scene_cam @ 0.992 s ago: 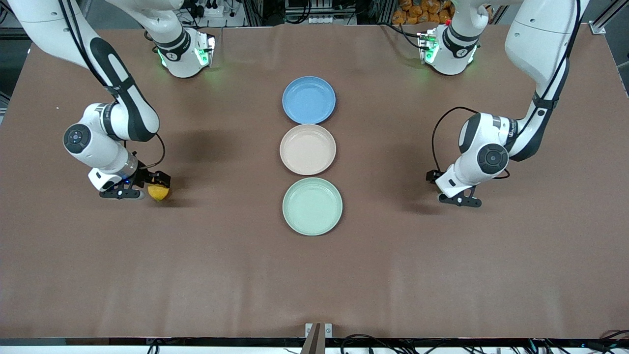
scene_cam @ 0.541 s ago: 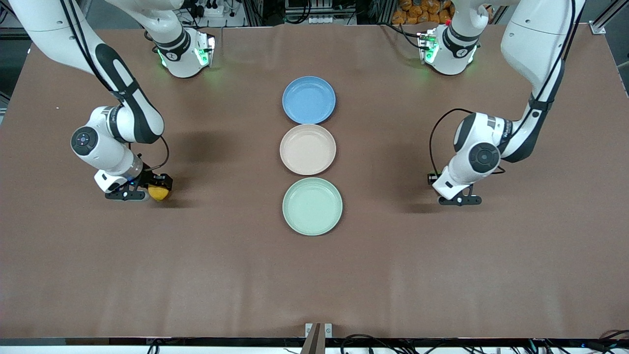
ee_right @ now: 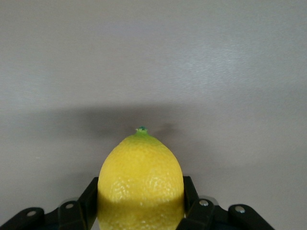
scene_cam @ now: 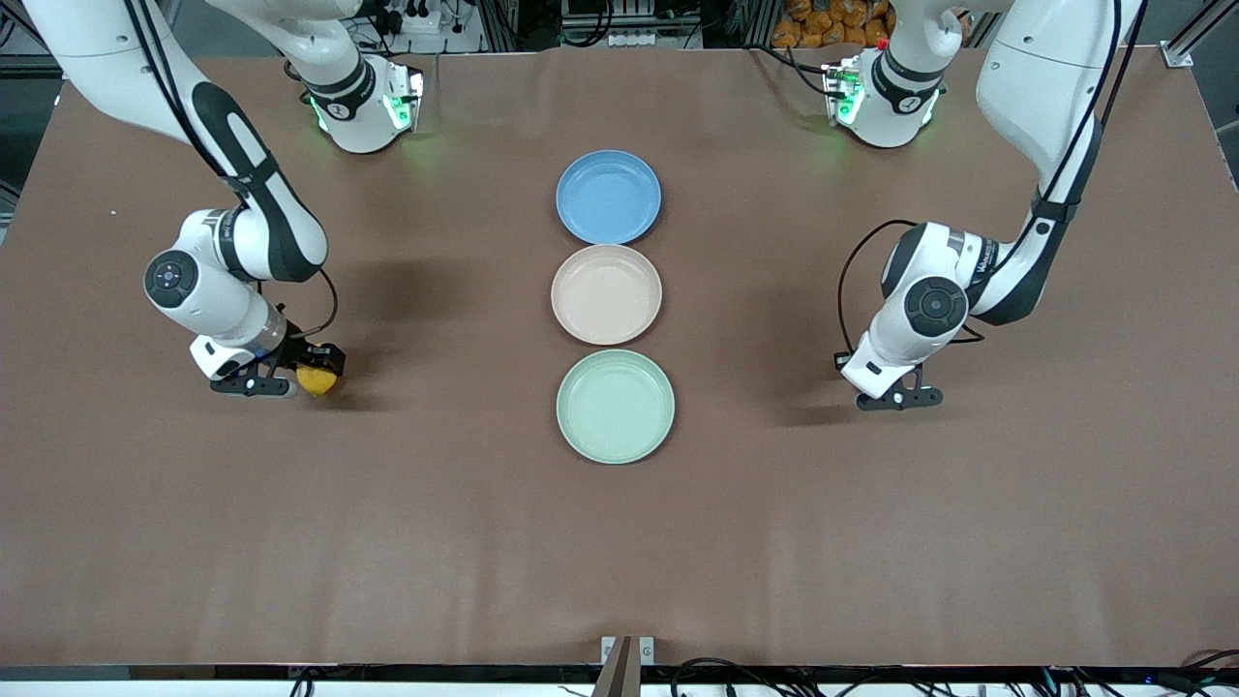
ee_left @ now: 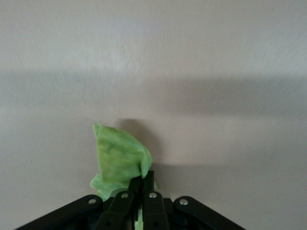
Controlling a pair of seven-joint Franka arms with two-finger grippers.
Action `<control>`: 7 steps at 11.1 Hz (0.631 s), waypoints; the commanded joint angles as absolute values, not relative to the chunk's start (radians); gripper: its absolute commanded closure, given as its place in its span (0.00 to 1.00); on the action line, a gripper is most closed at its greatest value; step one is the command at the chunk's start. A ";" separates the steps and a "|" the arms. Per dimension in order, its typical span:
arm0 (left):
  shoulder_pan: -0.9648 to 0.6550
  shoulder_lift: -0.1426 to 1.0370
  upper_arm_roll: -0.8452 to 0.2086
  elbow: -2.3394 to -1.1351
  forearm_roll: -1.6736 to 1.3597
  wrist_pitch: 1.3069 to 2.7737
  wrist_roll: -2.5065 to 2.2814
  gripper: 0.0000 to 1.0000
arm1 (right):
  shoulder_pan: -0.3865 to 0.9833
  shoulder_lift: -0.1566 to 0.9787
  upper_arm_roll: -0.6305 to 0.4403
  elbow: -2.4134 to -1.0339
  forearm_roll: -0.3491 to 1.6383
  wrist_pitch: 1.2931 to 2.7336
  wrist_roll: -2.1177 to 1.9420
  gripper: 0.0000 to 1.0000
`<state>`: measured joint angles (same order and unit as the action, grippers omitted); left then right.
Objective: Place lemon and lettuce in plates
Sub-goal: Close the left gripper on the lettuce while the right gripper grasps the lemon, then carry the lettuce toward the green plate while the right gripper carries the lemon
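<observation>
Toward the table's right-arm end, the right gripper [ee_right: 141, 211] clamps the firm, rounded lemon [ee_right: 140, 184] at its middle, while the left gripper [ee_left: 142, 184], toward the opposite end, pinches the limp, light lettuce [ee_left: 117, 160] by one edge.
</observation>
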<state>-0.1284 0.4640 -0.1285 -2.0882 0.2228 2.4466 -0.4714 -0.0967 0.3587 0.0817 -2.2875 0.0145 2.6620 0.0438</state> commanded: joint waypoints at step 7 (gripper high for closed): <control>-0.143 0.452 -0.290 -1.866 0.135 2.445 -0.852 1.00 | 0.054 0.247 0.302 -2.261 0.014 2.497 0.699 1.00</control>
<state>-0.1332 0.4546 -0.2504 -1.9048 0.1878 2.4516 -0.7569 0.0507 0.2654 0.2164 -2.2677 0.0158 2.5223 0.5241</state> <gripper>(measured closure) 0.956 0.291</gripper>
